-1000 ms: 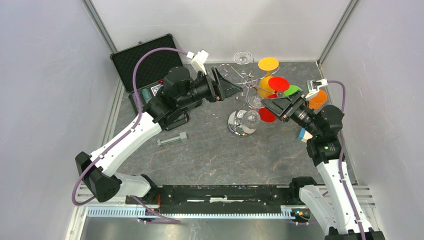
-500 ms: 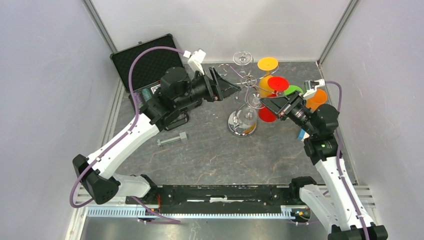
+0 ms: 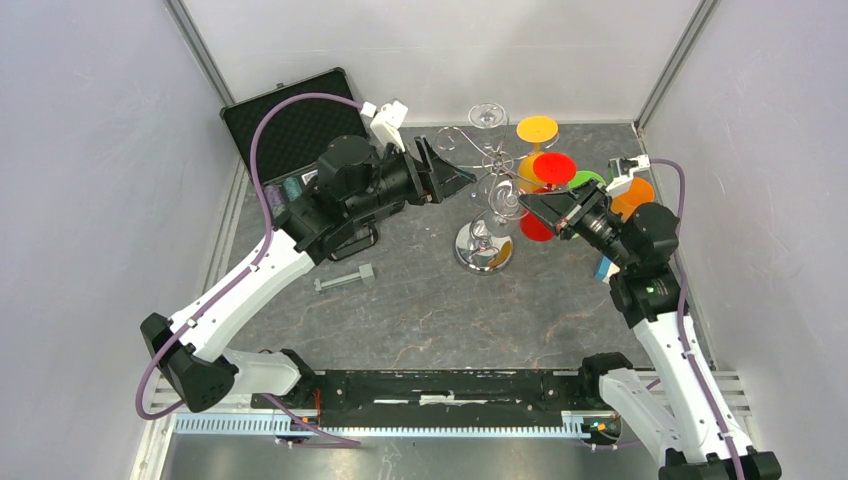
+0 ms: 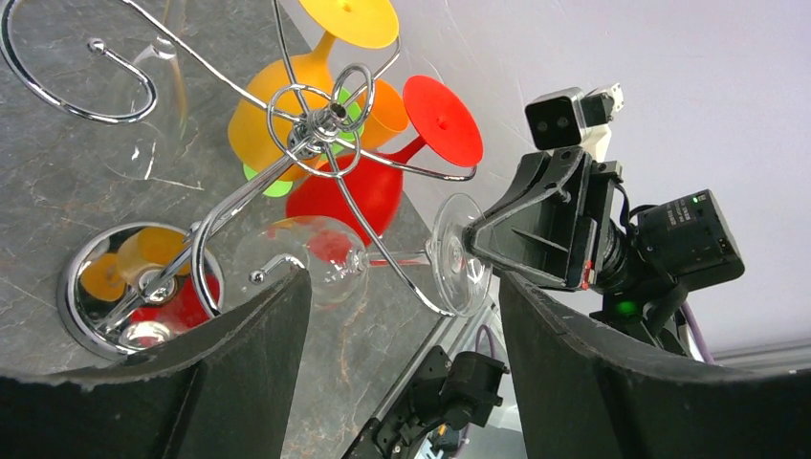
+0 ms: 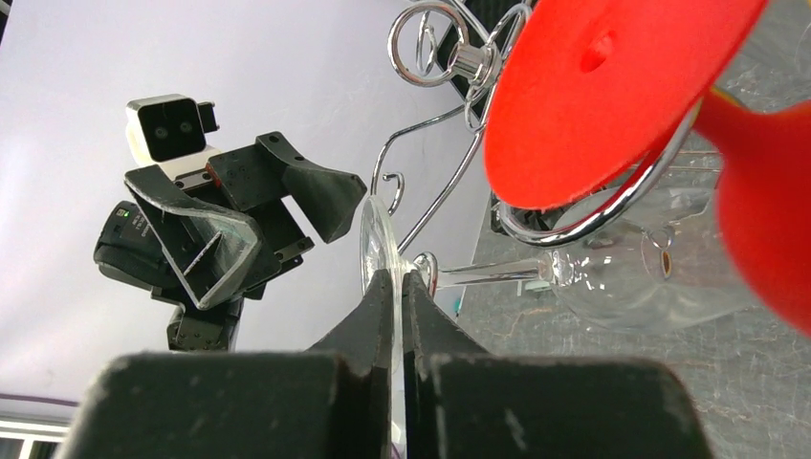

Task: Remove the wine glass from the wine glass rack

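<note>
Right tool (image 5: 396, 285) is clamped edge-on on the foot disc of the clear wine glass (image 4: 320, 271). The glass is upside down above the worktop (image 3: 420, 300), stem upright at a curled hook of the wine glass rack (image 4: 317, 122); contact with the hook cannot be determined. Left tool (image 3: 455, 168) stands wide apart, just beside the rack.

The wine glass rack (image 4: 322, 119) is polished chrome wire with a mirror-bright base. The wine glass (image 4: 325, 260) is clear, smooth glass. The red glass (image 4: 440, 105) looks like glossy plastic. The tabletop (image 3: 420, 310) is matt, veined grey stone. The left hand (image 4: 402, 282) has matt black fingers (image 4: 612, 382), rough-edged.
</note>
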Robot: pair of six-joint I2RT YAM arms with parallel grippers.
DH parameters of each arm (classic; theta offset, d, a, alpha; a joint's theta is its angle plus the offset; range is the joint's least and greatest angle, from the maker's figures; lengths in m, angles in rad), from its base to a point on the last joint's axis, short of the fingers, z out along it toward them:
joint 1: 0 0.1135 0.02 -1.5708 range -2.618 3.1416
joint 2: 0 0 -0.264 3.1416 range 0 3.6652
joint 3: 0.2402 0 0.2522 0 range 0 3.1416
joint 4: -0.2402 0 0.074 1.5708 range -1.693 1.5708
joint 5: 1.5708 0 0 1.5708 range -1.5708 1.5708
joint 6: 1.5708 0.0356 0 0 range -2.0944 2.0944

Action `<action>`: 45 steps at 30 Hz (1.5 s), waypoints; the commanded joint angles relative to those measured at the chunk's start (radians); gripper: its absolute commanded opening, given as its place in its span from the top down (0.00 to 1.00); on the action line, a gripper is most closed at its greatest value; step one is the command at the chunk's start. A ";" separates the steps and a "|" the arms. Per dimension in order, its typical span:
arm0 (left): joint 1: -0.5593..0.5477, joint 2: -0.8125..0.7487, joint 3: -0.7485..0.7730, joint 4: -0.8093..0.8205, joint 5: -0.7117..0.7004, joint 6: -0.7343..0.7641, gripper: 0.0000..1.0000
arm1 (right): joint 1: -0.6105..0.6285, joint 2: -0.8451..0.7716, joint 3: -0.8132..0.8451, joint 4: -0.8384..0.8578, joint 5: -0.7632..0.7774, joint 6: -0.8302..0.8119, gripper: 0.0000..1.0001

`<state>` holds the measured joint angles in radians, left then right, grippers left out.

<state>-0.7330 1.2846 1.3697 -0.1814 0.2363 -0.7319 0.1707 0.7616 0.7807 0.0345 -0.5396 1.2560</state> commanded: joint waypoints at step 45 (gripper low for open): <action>-0.005 -0.043 0.038 -0.013 -0.228 0.140 0.17 | 0.024 -0.015 0.131 -0.044 -0.119 0.100 1.00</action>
<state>-0.7338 1.2774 1.3701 -0.1940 0.0559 -0.6491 0.1841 0.7609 0.8864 -0.0834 -0.6327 1.3163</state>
